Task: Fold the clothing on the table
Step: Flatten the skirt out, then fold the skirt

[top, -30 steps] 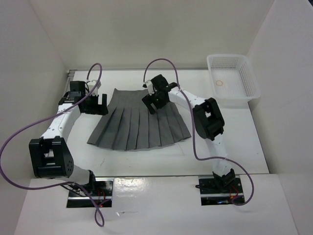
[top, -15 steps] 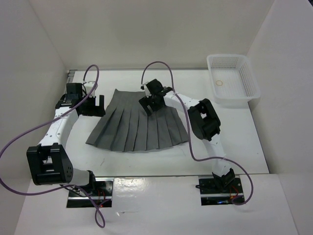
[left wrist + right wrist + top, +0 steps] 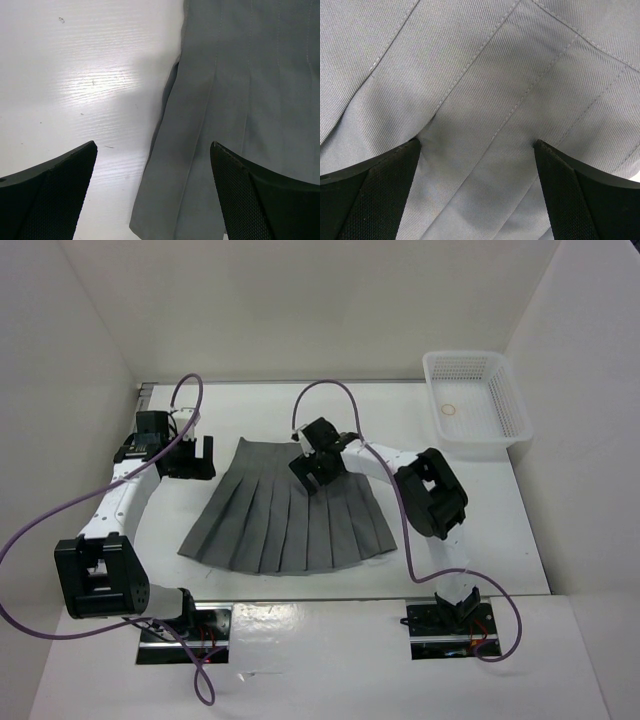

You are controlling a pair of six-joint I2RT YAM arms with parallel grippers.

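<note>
Top view: grey skirt [image 3: 290,515] lies flat on the table [image 3: 480,530]. The left gripper [image 3: 197,455], jaws spread, is just beside the skirt's left waist corner. The right gripper [image 3: 312,468], also spread, is over its upper pleats.
Left wrist: the skirt's side edge lies between the parted fingers [image 3: 55,195].
Right wrist: parted fingers [image 3: 370,195] sit over the pleats.

The white table [image 3: 480,540] carries a grey pleated skirt [image 3: 290,525] spread flat near its middle, hem toward the near edge. A white mesh basket [image 3: 472,447] sits at the far right corner, well apart.
</note>
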